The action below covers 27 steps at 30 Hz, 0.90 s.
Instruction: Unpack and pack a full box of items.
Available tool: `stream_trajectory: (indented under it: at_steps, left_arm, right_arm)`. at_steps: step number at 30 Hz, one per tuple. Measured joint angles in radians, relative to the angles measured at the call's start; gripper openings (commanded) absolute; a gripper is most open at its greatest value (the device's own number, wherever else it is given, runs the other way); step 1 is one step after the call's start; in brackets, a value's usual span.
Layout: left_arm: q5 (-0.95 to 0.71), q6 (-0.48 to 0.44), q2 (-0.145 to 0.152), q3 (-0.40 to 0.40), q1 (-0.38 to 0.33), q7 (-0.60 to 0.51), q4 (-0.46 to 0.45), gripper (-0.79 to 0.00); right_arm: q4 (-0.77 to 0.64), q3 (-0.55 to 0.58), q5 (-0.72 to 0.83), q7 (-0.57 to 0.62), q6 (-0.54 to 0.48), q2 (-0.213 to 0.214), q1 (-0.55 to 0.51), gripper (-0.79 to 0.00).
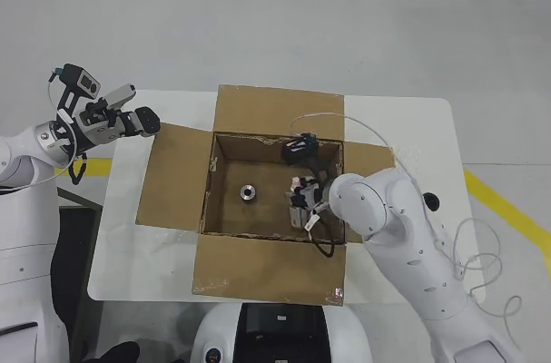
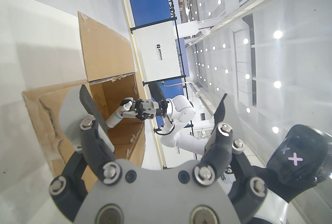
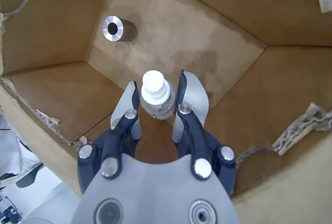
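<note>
My right gripper [image 3: 158,79] is closed narrowly on a clear bottle [image 3: 157,102] with a white cap, one finger on each side of its shoulder. It sits inside the open cardboard box [image 1: 275,109] at the centre of the top view. A metal cylinder [image 1: 247,192] stands on the box floor, left of the bottle and well apart. My left gripper [image 1: 148,121], at upper left, is spread wide, holding nothing.

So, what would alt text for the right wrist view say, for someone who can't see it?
The right tool grips a clear, white-capped bottle inside an open cardboard box. A metal cylinder stands apart on the box floor.
</note>
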Motion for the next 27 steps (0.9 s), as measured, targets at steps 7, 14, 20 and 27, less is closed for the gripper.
stream_trajectory:
  at_steps: [7, 14, 20, 27]
  left_arm:
    - [0.000, 0.000, 0.000, 0.000, 0.000, 0.000, 0.000, 0.000]
    - [0.000, 0.000, 0.000, 0.000, 0.000, 0.000, 0.000, 0.000]
    - [0.000, 0.000, 0.000, 0.000, 0.000, 0.000, 0.000, 0.000]
    - [0.000, 0.000, 0.000, 0.000, 0.000, 0.000, 0.000, 0.000]
  right_arm:
    - [0.010, -0.007, -0.023, -0.013, 0.010, 0.002, -0.021, -0.785]
    - [-0.027, 0.009, -0.023, -0.056, -0.010, 0.005, -0.032, -0.785]
    - [-0.074, 0.039, -0.014, -0.071, -0.056, 0.011, -0.027, -0.785]
    - [-0.107, 0.081, -0.014, -0.086, -0.088, 0.018, -0.030, -0.785]
